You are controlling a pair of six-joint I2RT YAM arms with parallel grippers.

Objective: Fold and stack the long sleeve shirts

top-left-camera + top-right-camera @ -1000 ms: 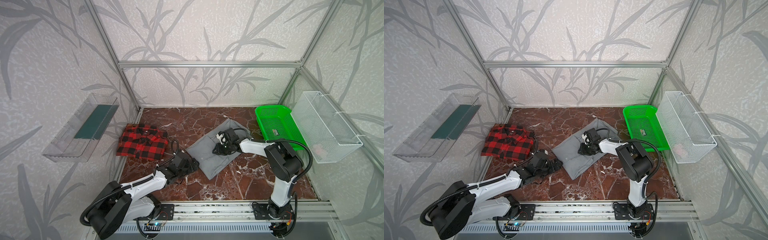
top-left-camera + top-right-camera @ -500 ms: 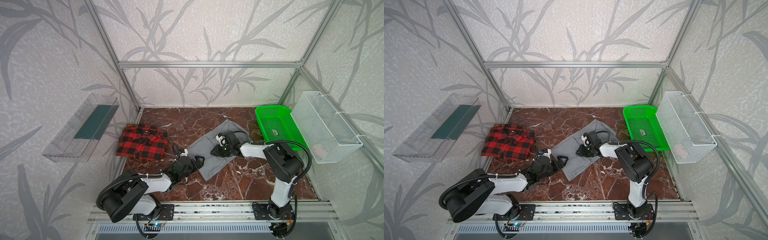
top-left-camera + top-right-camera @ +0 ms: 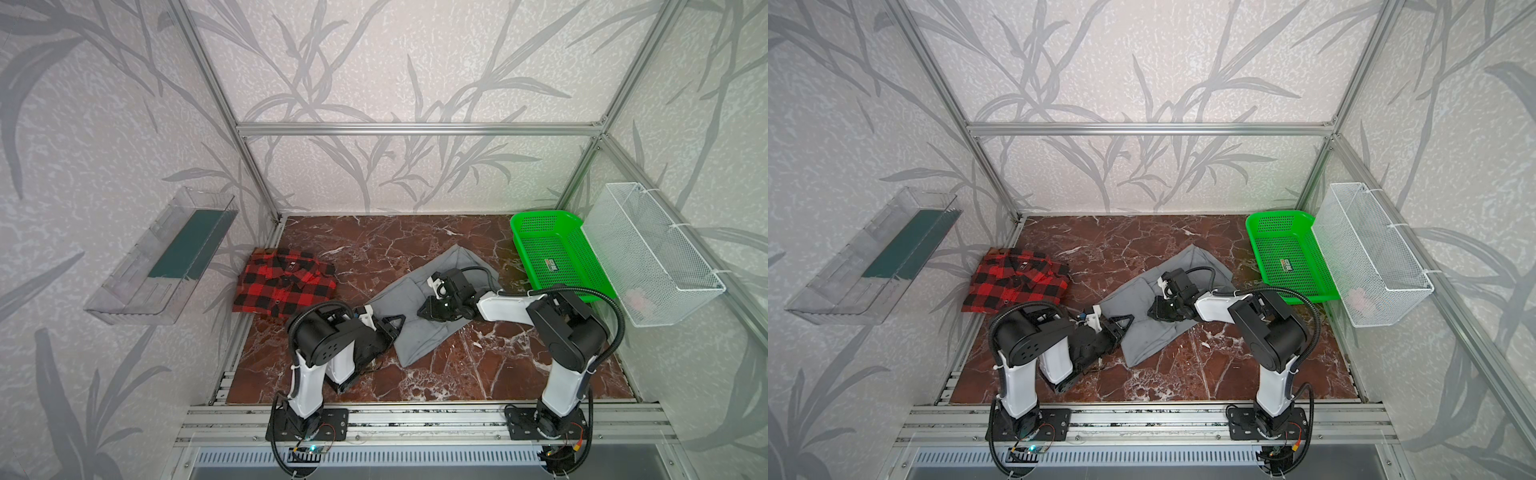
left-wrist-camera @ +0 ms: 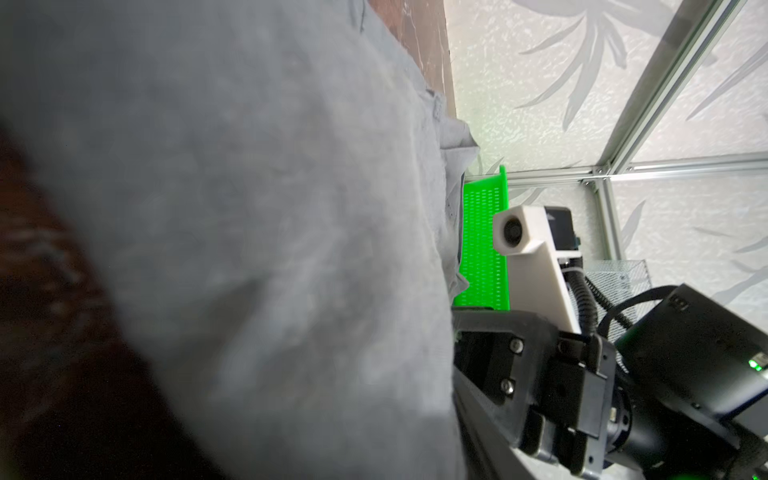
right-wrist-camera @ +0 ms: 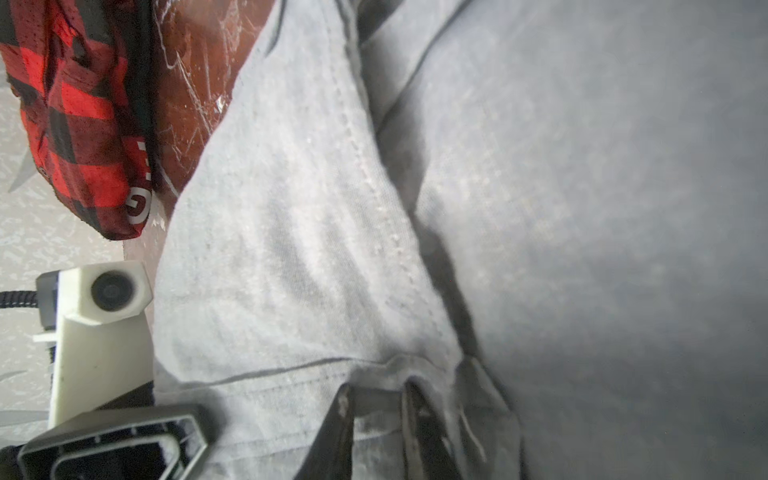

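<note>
The gray shirt (image 3: 415, 336), partly folded on the worktop (image 3: 478, 374) near the green basket (image 3: 552, 253), should handle as soft, light, limp cloth: grasp a hem or fold edge, catching all layers. The right tool (image 5: 376, 392) is closed on a pinched ridge of it. The left tool (image 3: 392, 322) sits at its edge farthest from the green basket; whether it grips cannot be told.

One gray shirt (image 3: 419, 332); one plaid shirt (image 3: 286, 286); one green basket (image 3: 544, 216); one wire basket (image 3: 648, 257).
</note>
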